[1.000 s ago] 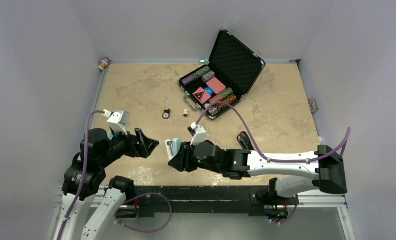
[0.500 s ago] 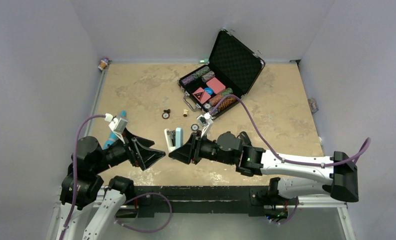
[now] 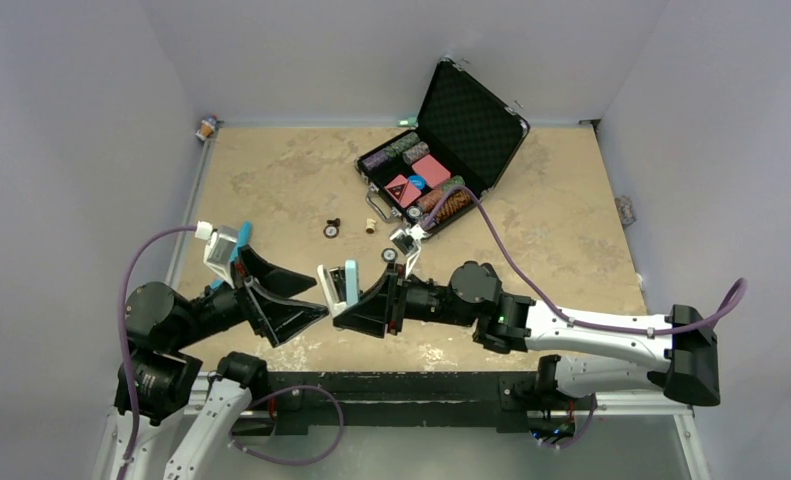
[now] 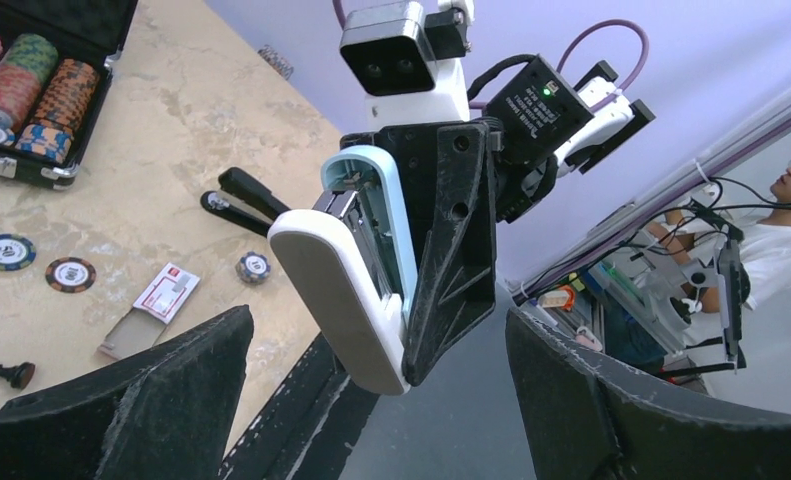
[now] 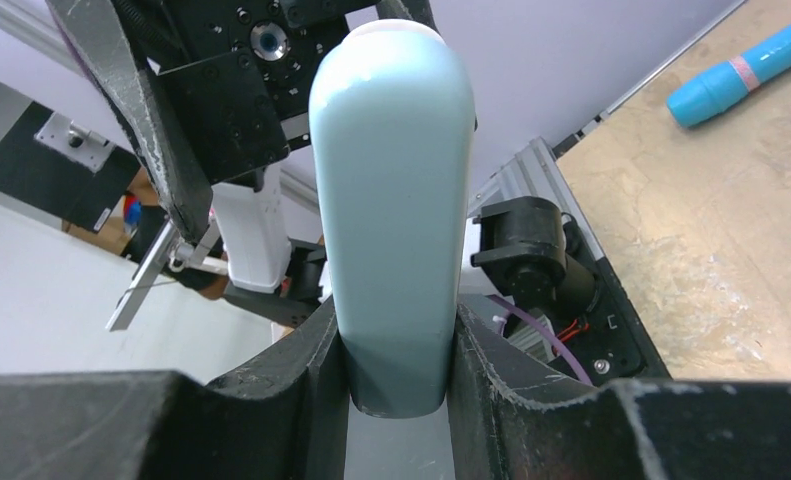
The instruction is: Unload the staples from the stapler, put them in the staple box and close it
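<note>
Pinching a smooth, rounded teal-and-white case (image 4: 339, 290) in the right claw (image 5: 396, 372), held up off the table, hinged open on a metal channel. Facing it with the left claw (image 3: 316, 298) spread wide. Spotting the slim black stapler (image 4: 253, 194) flat on the mottled tan table (image 3: 271, 180) beside the right arm.

The left arm (image 3: 161, 320) and the right arm (image 3: 591, 335) are wearing the same livery, with black joint housings sitting between glossy white link shells. A purple cable (image 3: 501, 255) is trailing from each wrist back toward its base (the same purple on both sides). A small green light (image 4: 548, 90) is glowing on the right wrist's black box, below a white-cased camera (image 4: 389, 50) with a dark face. The fingers (image 4: 121, 400) are showing matte black, wedge-shaped and rough-grained.
</note>
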Robot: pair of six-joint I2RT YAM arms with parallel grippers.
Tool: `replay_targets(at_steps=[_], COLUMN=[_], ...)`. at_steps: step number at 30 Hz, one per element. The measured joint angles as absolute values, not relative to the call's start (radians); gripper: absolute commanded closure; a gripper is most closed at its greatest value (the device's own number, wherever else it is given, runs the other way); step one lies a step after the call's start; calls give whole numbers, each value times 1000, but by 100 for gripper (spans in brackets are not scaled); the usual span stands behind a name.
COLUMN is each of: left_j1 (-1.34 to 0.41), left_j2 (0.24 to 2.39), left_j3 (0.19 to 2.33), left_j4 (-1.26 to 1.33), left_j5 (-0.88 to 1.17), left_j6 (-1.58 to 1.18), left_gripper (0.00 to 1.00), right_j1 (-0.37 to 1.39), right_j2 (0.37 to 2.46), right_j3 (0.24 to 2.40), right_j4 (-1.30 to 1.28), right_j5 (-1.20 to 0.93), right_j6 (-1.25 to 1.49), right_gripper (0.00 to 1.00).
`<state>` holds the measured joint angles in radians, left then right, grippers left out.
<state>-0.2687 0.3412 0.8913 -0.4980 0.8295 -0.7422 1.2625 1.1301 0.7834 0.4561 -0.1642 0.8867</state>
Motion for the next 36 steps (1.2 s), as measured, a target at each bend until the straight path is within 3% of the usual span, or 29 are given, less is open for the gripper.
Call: replay_targets(at_steps=[26, 36], left_j1=[-269, -269], left_j2=[362, 360], left_j3=[842, 804], left_j4=[-397, -352], left_j5=[843, 861], left_j6=[-823, -872], left_gripper=[10, 23], right_j1=[1270, 1270], right_j2=[1211, 1236], right_j3=[851, 854], right_j4=[519, 524], right_j5=[-258, -262], right_j6=[868, 864], right_gripper=[100, 100])
